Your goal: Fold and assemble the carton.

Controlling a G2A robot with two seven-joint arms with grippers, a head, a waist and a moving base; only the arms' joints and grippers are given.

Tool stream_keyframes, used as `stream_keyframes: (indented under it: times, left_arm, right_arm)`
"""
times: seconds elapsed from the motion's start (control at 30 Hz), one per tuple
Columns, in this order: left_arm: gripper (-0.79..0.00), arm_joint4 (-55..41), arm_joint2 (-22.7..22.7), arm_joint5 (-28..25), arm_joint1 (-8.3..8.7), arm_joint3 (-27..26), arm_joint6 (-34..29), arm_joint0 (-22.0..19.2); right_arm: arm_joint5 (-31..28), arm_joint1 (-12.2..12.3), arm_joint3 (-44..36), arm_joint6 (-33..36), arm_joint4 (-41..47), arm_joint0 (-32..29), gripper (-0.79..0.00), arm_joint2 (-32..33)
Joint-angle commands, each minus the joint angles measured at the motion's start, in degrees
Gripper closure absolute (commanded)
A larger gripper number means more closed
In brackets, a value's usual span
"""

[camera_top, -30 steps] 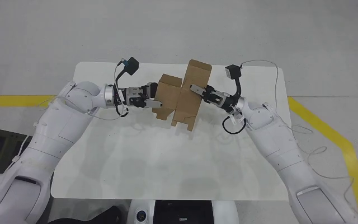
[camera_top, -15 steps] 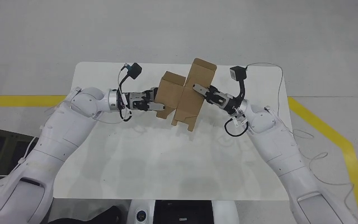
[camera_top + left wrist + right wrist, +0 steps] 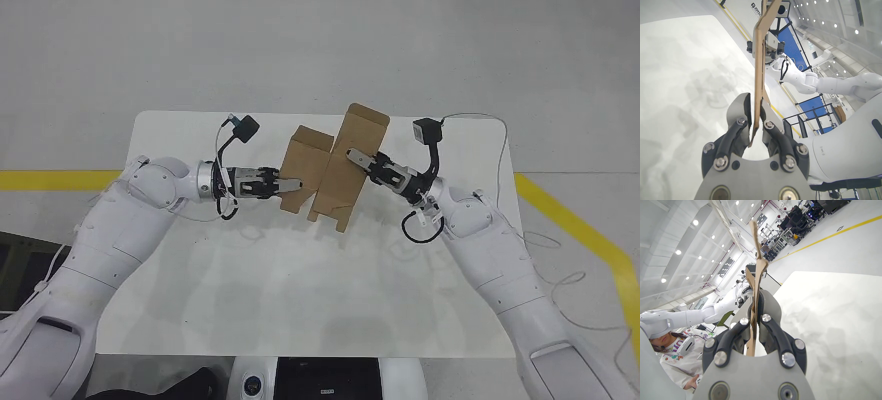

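Carton (image 3: 330,178): brown cardboard, partly flattened with its panels at an angle. It is raised above the far middle of the table (image 3: 300,300), between the two grippers.
Left gripper (image 3: 293,185): over the far middle of the table, on its left-hand half. The fingers (image 3: 745,106) are slightly apart and straddle a carton edge. One pad touches the cardboard; a narrow gap shows at the other.
Right gripper (image 3: 352,155): over the far part of the table, on its right-hand half. The fingers (image 3: 763,306) are clamped onto a carton panel.
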Motion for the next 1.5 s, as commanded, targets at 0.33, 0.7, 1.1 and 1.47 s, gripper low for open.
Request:
stream_keyframes:
  times: [0.33, 0.7, 1.1, 1.47]
  left_arm:
    - [0.000, -6.8, -2.0, 5.8, 1.44, 0.8, -5.8, -1.0]
    - [0.000, -11.6, -4.5, 16.9, 3.32, -0.1, -16.9, -2.9]
    - [0.000, -6.3, -2.5, 18.9, 6.78, -7.9, -18.9, 0.2]
    - [0.000, -10.5, 1.0, 20.4, 9.16, -12.6, -20.4, 0.7]
  right_arm:
    - [1.0, 0.6, -0.3, 0.2, -3.7, 0.1, -0.785, 2.4]
    - [9.5, 3.2, -4.9, 18.2, -6.1, 0.5, -0.785, 5.8]
    - [16.9, 6.7, -7.8, 38.5, 11.6, 0.7, -0.785, 6.4]
    - [13.5, 8.9, -5.5, 35.1, 15.5, 2.9, -0.785, -3.2]
